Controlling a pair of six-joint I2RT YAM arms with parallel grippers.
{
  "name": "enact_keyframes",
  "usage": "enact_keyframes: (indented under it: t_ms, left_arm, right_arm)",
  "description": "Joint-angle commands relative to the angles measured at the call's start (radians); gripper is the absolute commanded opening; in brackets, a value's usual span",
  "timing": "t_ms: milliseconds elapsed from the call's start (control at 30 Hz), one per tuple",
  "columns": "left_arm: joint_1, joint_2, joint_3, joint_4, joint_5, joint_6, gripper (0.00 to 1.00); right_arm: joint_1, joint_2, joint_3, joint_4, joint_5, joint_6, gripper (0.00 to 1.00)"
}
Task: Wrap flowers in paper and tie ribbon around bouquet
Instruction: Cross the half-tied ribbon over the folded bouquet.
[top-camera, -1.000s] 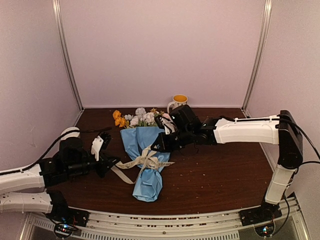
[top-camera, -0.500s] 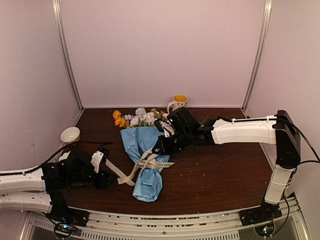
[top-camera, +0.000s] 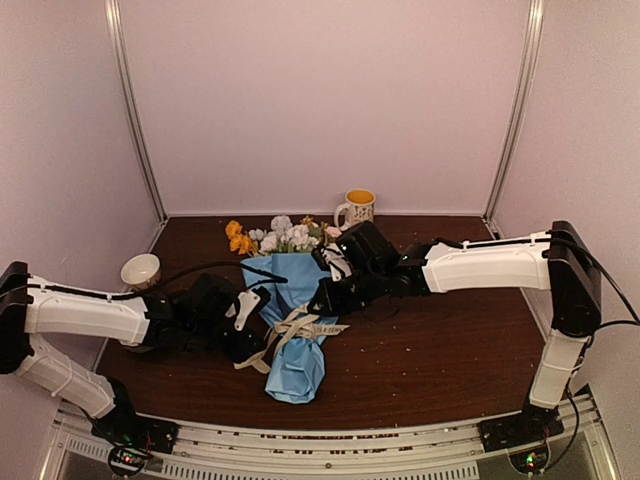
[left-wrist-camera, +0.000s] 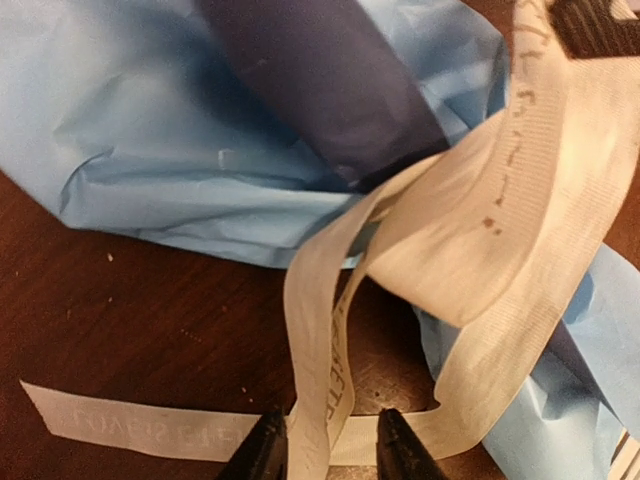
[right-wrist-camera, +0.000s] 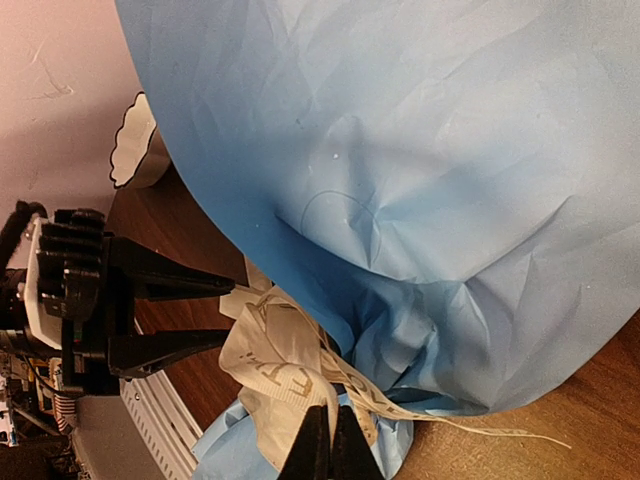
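The bouquet (top-camera: 296, 365) lies on the brown table, a blue paper (right-wrist-camera: 420, 150) cone with the flowers (top-camera: 280, 237) at its far end. The cream ribbon (top-camera: 300, 325) is looped round its middle. My left gripper (top-camera: 252, 345) is at the bouquet's left side, low over the table. In the left wrist view, the left gripper (left-wrist-camera: 330, 448) is open with a loose ribbon (left-wrist-camera: 318, 400) strand standing between its fingertips. My right gripper (top-camera: 322, 298) reaches in from the right. In the right wrist view, the right gripper (right-wrist-camera: 328, 428) is shut on a fold of the ribbon (right-wrist-camera: 275, 360) at the knot.
A mug (top-camera: 357, 205) with an orange inside stands at the back of the table behind the flowers. A small white bowl (top-camera: 140, 270) sits at the left edge. A flat ribbon tail (left-wrist-camera: 130, 432) lies on the table under my left gripper.
My left arm moved down beside the bouquet, and its gripper went from shut to open around a ribbon strand. The right gripper stayed shut at the knot.
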Motion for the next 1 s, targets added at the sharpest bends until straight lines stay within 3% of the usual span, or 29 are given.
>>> enact_keyframes:
  t_ms: [0,33,100,233,400,667,767,967]
  left_arm:
    - [0.009,-0.013,0.020,0.064,0.143,0.097,0.40]
    - [0.009,-0.021,0.010,0.082,0.152,0.101,0.45]
    - [0.009,-0.028,0.000,0.080,0.104,0.107,0.46]
    - [0.009,0.024,0.026,0.036,-0.021,0.149,0.38]
    - [0.009,0.117,0.066,0.033,0.023,0.171,0.38]
    - [0.013,0.101,0.037,0.047,-0.064,0.160,0.18]
    - [0.023,0.086,0.013,0.067,-0.081,0.158,0.01]
    - [0.030,0.026,-0.005,0.059,-0.076,0.154,0.00]
  right_arm:
    - [-0.001,-0.025,-0.013,0.021,0.003,0.008,0.00]
    - [0.000,-0.021,-0.011,0.021,0.001,0.008,0.00]
    - [0.001,-0.020,-0.012,0.026,-0.003,0.011,0.00]
    - [0.001,-0.018,-0.012,0.037,-0.008,0.015,0.00]
    - [0.001,-0.021,-0.007,0.029,-0.008,0.005,0.00]
    - [0.001,-0.035,-0.011,0.015,-0.008,-0.008,0.00]
    - [0.001,-0.038,-0.009,0.014,-0.007,-0.009,0.00]
    - [0.001,-0.043,0.000,0.010,-0.006,-0.011,0.00]
